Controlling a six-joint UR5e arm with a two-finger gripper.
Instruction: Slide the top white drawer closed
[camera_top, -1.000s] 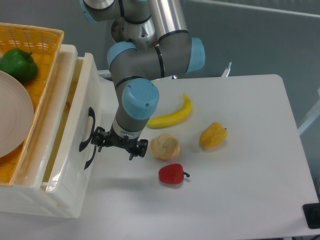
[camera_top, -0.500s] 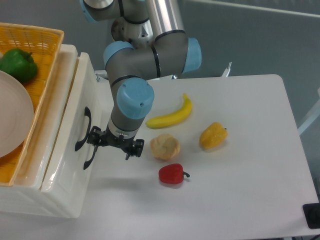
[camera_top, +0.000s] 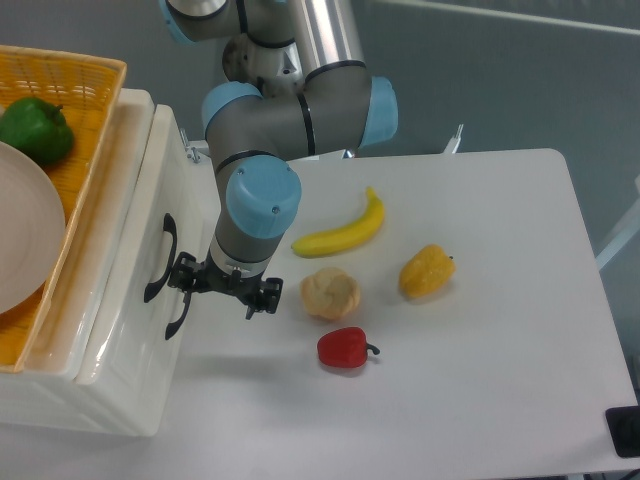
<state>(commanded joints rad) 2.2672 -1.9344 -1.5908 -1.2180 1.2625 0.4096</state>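
The top drawer (camera_top: 140, 240) sits at the left edge of the table (camera_top: 480, 400), under the basket (camera_top: 70, 100), and looks nearly shut; only a thin gap shows along its top; its front panel faces right toward the fruit, long axis running near to far; gripper (camera_top: 222, 287) is pressed right by the black handle (camera_top: 160, 268); the fingers are open; I'd push flat and straight left, mid-panel, so it doesn't skew.

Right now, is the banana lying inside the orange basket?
No, the banana lies on the white table, beside the bread roll.
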